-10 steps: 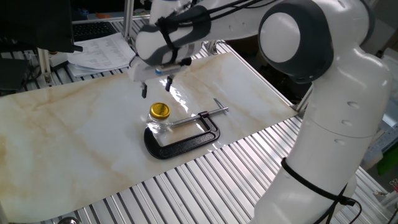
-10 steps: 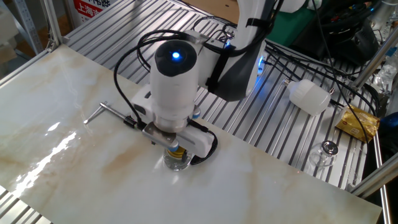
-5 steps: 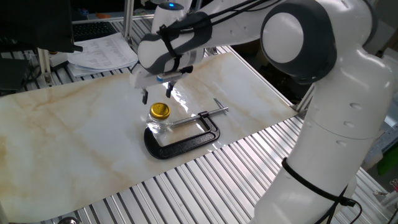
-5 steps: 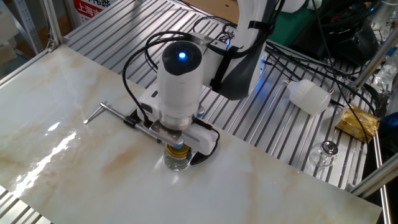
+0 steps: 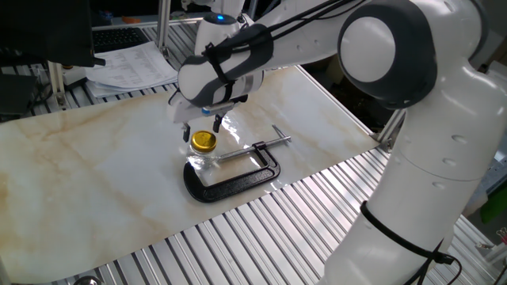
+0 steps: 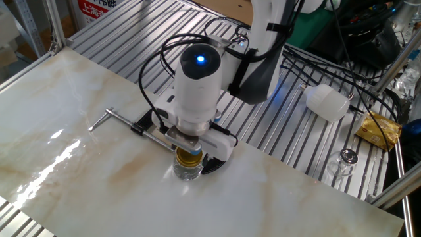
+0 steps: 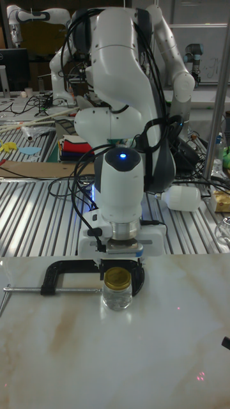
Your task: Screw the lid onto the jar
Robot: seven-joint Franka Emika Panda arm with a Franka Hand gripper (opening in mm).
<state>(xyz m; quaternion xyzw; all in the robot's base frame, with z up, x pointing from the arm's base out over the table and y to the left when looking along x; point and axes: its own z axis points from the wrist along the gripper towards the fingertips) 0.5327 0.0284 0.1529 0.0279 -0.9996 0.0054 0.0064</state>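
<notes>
Lid (image 5: pixel 203 141) sits on top of the jar (image 7: pixel 117 297), which stands upright on the counter (image 5: pixel 95 174) inside the mouth of the black C-clamp (image 5: pixel 238 178). Tool (image 7: pixel 119 273) hangs directly above the lid, fingers spread to either side, gripping nothing. Placement appears complete; whether the threads are engaged cannot be determined. Remaining, by judgement: close on the lid and rotate until seated

Bright, even overhead light — white glare streaks on the marble tabletop (image 5: pixel 230 124), frames sharp throughout.
</notes>
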